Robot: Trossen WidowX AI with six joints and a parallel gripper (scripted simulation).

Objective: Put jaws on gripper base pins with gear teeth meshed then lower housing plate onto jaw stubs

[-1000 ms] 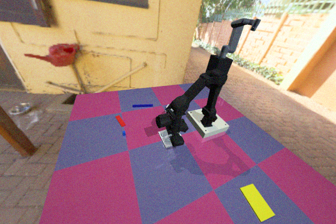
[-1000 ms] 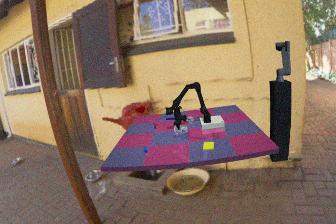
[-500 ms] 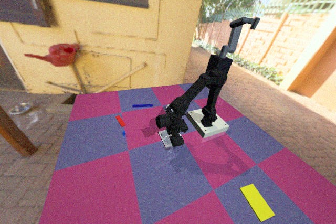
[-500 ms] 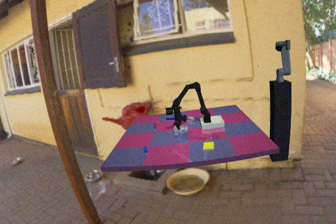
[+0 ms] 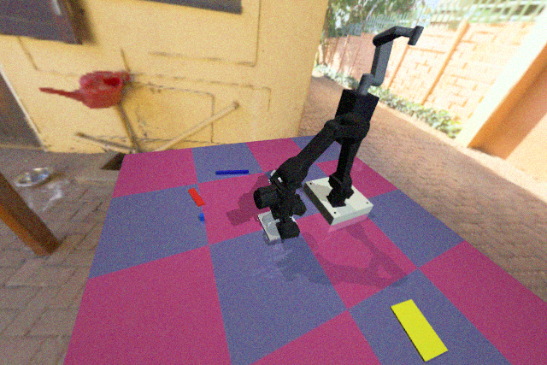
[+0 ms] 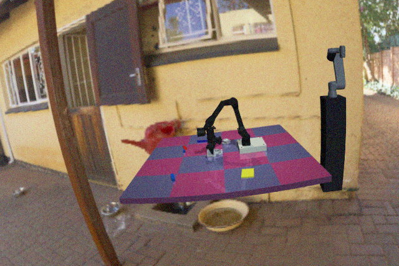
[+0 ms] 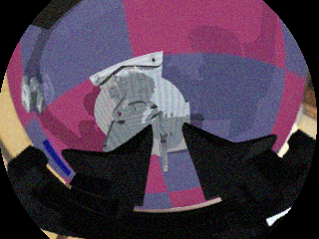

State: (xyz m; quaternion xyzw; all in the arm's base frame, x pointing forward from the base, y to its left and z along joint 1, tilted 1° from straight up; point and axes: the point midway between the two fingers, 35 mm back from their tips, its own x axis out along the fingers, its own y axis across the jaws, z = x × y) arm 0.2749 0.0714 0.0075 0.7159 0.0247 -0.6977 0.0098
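Note:
The pale grey gripper base [image 5: 273, 236] [image 6: 219, 153] [image 7: 157, 74] lies on the mat under my hand, its holed edge and round part showing in the wrist view. My gripper [image 5: 281, 225] [image 6: 211, 152] [image 7: 167, 126] is low over it, shut on a grey jaw [image 7: 163, 136], whose narrow bar shows between the fingertips. Another grey jaw [image 7: 114, 130] appears to lie over the left of the base. Pins and gear teeth are too blurred to tell whether they mesh. A separate pale part [image 6: 225, 141] [image 7: 34, 95], apparently the housing plate, lies beside the arm's base, mostly hidden in the top view.
The arm's white base block [image 5: 353, 206] [image 6: 252, 147] stands close by. A dark blue bar [image 5: 232, 172] [image 7: 57, 157], a red piece [image 5: 196, 197] and a small blue piece [image 5: 201, 216] lie beyond the gripper. A yellow plate [image 5: 420, 330] [image 6: 247, 172] lies nearer the top camera.

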